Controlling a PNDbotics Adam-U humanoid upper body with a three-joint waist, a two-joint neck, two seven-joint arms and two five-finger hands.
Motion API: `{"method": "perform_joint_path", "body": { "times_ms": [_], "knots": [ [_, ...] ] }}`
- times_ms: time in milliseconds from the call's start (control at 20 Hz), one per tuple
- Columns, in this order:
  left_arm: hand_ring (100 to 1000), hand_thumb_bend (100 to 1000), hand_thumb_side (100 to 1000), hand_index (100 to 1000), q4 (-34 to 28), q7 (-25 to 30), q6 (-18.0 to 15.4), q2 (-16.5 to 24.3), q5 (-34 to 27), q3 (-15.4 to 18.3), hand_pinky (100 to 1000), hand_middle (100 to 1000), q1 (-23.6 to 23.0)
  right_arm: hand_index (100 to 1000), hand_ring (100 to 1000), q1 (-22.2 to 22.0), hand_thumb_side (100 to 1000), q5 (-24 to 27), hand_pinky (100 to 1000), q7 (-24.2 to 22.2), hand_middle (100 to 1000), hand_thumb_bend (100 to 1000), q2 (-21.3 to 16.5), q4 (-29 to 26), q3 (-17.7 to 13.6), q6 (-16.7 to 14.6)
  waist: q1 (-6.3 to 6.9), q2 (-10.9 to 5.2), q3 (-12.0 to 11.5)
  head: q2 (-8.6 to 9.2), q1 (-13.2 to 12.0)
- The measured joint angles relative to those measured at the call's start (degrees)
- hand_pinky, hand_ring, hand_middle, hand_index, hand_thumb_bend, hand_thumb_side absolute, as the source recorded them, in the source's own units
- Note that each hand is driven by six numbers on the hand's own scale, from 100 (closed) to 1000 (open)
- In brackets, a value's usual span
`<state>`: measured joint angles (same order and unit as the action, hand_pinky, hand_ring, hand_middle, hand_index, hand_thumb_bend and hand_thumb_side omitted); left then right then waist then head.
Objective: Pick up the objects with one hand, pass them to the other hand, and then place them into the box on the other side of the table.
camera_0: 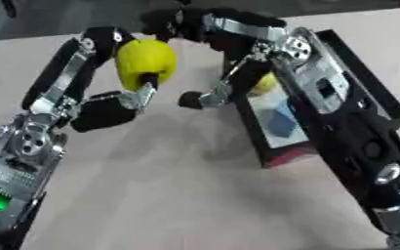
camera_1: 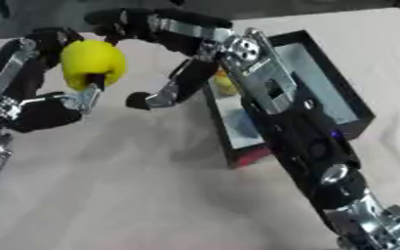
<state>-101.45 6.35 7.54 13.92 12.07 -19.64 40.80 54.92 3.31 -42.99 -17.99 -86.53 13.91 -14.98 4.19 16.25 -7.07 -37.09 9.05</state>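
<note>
A yellow rounded fruit-like object (camera_0: 145, 59) is held above the table, with my left hand (camera_0: 101, 111) shut on it: fingers run up behind it and the thumb presses its lower front. My right hand (camera_1: 246, 51) reaches in from the right and is open. Its fingers (camera_1: 127, 19) stretch past the top of the yellow object, and its thumb (camera_1: 156, 100) hangs just to the object's lower right, apart from it. The black-walled box (camera_1: 357, 108) lies under my right forearm, at the right of the table.
Inside the box lie a small yellow thing (camera_0: 266, 83) and a blue thing (camera_0: 280, 121), partly hidden by my right arm. The box has a red front end (camera_0: 287, 157). Tan tabletop (camera_0: 178, 195) spreads in front of and between the arms.
</note>
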Motion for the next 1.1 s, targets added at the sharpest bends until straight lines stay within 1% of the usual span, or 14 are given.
{"method": "perform_joint_path", "body": {
  "times_ms": [250,350,450,550,700,850,1050,1100],
  "knots": [
    [637,100,100,596,0.4,-0.1,-0.8,-0.5,1.5,-0.3,799,555,0.0,990,1000,0.0,100,0.2,982,1.0,631,355,0.0,0.0,0.3,1.6,0.0,0.0,0.0,0.01,0.2],
    [638,100,100,597,0.7,-0.2,-1.0,-0.9,1.8,-0.3,799,556,0.0,985,1000,0.0,100,0.2,978,1.1,623,331,0.1,0.0,0.3,1.9,-0.03,0.0,-0.1,0.01,0.3],
    [639,100,100,597,0.8,-0.2,-1.1,-1.1,2.1,-0.4,799,533,0.0,979,1000,0.0,100,0.2,973,1.2,611,305,0.1,0.1,0.3,2.1,-0.07,0.0,-0.1,0.01,0.4],
    [639,100,100,597,1.0,-0.3,-1.3,-1.4,2.3,-0.4,800,529,0.0,973,1000,0.0,100,0.2,970,1.4,601,286,0.1,0.2,0.3,2.3,-0.07,0.0,-0.1,0.02,0.5],
    [640,100,100,597,1.1,-0.4,-1.6,-1.5,2.7,-0.7,800,528,-0.1,951,1000,0.1,100,0.2,958,1.7,570,260,0.3,0.4,0.3,2.7,-0.07,0.0,-0.1,0.02,0.8],
    [642,100,100,597,1.4,-0.6,-1.8,-1.8,3.1,-0.7,801,527,-0.1,893,1000,0.1,100,0.2,948,2.1,516,218,0.5,0.4,0.3,3.1,-0.07,0.0,-0.2,0.02,0.8],
    [643,100,100,597,1.5,-0.8,-1.9,-1.9,3.2,-0.7,802,526,-0.1,817,1000,0.1,100,0.5,935,2.8,454,191,0.6,0.7,0.3,3.9,-0.07,0.0,-0.2,0.02,0.8],
    [643,100,100,597,1.6,-0.8,-2.0,-2.0,3.2,-0.7,802,525,-0.1,814,1000,0.1,100,0.5,934,3.0,452,191,0.6,0.7,0.4,4.1,-0.07,0.0,-0.2,0.02,0.9]
  ]
}}
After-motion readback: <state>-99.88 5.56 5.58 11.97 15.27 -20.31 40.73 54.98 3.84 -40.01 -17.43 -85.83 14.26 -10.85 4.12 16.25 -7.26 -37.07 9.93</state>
